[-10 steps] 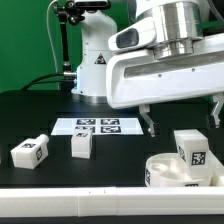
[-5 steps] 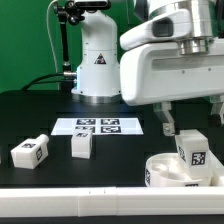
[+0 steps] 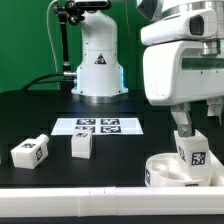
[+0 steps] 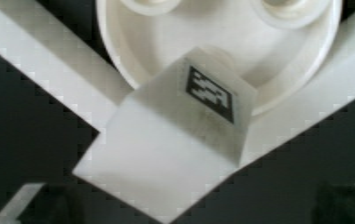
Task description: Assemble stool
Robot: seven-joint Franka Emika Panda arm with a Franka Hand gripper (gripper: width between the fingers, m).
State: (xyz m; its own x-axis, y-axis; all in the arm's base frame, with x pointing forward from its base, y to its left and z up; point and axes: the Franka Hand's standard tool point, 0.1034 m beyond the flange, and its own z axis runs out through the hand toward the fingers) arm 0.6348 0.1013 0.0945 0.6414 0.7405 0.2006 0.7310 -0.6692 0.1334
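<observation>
The white round seat [image 3: 163,172] lies at the exterior view's right, close to the front rail. One blocky tagged leg [image 3: 192,150] stands upright on it. My gripper [image 3: 200,126] hangs open just above that leg, holding nothing, with one finger [image 3: 183,122] beside the leg's top. In the wrist view the same leg [image 4: 177,135] fills the middle, with the seat [image 4: 192,35] behind it. Two more tagged legs [image 3: 29,152] [image 3: 82,145] lie loose on the black table at the exterior view's left.
The marker board [image 3: 98,127] lies flat at the middle back. A white L-shaped rail [image 3: 90,202] runs along the front edge and shows as diagonal bars [image 4: 49,70] in the wrist view. The arm's base [image 3: 97,65] stands behind the board.
The gripper has shifted slightly toward the exterior view's right, staying over the leg on the seat. Its jaws stayed open. The parts have not moved.
</observation>
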